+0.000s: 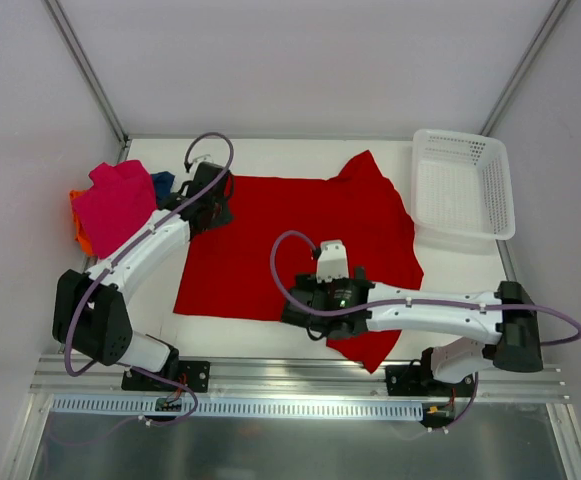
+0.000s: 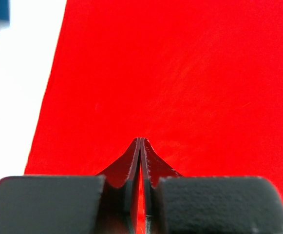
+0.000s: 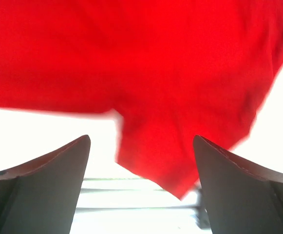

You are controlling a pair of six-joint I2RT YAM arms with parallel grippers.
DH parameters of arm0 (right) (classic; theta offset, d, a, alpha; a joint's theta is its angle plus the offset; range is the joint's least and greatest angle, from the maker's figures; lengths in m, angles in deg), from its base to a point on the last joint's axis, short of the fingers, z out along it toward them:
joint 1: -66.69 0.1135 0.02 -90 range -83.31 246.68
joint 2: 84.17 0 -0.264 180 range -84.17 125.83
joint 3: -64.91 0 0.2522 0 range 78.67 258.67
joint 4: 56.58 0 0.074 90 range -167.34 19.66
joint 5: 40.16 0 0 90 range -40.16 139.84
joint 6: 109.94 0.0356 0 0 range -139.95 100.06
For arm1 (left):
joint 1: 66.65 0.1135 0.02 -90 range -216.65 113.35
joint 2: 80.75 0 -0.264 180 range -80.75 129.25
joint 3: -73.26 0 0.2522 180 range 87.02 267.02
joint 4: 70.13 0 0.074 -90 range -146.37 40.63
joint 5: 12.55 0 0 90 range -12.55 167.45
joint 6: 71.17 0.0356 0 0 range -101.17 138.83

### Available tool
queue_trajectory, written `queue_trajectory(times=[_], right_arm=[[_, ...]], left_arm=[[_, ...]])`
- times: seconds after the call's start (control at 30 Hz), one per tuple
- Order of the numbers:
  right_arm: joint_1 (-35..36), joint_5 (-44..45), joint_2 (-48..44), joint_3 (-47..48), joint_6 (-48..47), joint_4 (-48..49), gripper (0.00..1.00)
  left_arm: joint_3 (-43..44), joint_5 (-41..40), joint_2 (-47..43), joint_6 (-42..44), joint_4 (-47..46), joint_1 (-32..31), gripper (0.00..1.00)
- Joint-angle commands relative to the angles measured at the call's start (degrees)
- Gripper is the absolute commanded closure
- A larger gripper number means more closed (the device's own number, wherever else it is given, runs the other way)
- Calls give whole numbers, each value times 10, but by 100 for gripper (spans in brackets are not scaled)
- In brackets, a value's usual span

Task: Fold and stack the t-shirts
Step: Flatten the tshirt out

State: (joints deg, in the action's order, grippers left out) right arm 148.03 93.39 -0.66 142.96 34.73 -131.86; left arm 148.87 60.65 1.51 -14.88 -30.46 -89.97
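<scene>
The bright red t-shirt (image 1: 300, 235) lies spread flat in the middle of the table, one sleeve (image 1: 370, 345) reaching the near edge. My left gripper (image 1: 218, 210) is over its far left edge; in the left wrist view its jaws (image 2: 140, 142) are shut above flat red cloth (image 2: 190, 73). My right gripper (image 1: 305, 310) is over the shirt's near hem, open and empty. In the right wrist view (image 3: 141, 139) the red sleeve (image 3: 180, 146) lies between the spread fingers. The magenta-pink t-shirt (image 1: 120, 200) sits on the orange one (image 1: 78, 228) at the far left, with the dark blue one (image 1: 162, 183) just to the right.
A white plastic mesh basket (image 1: 465, 185) stands at the back right, just beyond the shirt's right side. A metal rail (image 1: 290, 375) runs along the near table edge. Frame posts rise at the two back corners.
</scene>
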Motion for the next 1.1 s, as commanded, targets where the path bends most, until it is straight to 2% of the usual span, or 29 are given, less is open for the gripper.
queue_trajectory(times=[0.0, 0.03, 0.07, 0.1, 0.13, 0.17, 0.2, 0.23, 0.3, 0.4, 0.5, 0.73, 0.97, 1.07], right_arm=[[-29, 122, -47, 87, -122, -17, 8], [-62, 125, -55, 102, -154, -1, 8], [-83, 118, -78, 102, -189, 54, 8], [-109, 101, -93, 94, -266, 94, 8], [-171, 72, -108, 81, -301, 135, 8], [-203, 1, -122, 53, -329, 212, 8], [-237, -29, -143, 39, -351, 245, 8], [-299, -80, -148, 32, -381, 263, 8], [-357, -118, -134, 41, -410, 291, 8], [-461, -177, -65, 100, -457, 301, 8], [-503, -232, 8, 182, -489, 305, 8], [-587, -330, 264, 386, -520, 303, 10], [-657, -364, 422, 579, -512, 258, 12], [-682, -370, 466, 621, -507, 258, 12]], left_arm=[[78, -23, -8, 39, 15, 1, 92], [105, -14, -2, 44, 17, 13, 82], [120, -3, 4, 48, 16, 21, 61], [132, 23, 18, 54, 16, 29, 59], [145, 35, 26, 56, 17, 38, 59], [167, 45, 33, 59, 17, 55, 57], [177, 52, 49, 60, 18, 64, 53], [193, 55, 57, 62, 19, 72, 45], [207, 53, 85, 67, 22, 93, 24], [232, 58, 131, 66, 28, 124, 13], [254, 63, 180, 66, 31, 142, 12], [344, 64, 304, 80, 31, 151, 14], [448, 50, 409, 88, 34, 157, 14], [487, 45, 446, 89, 36, 164, 14]])
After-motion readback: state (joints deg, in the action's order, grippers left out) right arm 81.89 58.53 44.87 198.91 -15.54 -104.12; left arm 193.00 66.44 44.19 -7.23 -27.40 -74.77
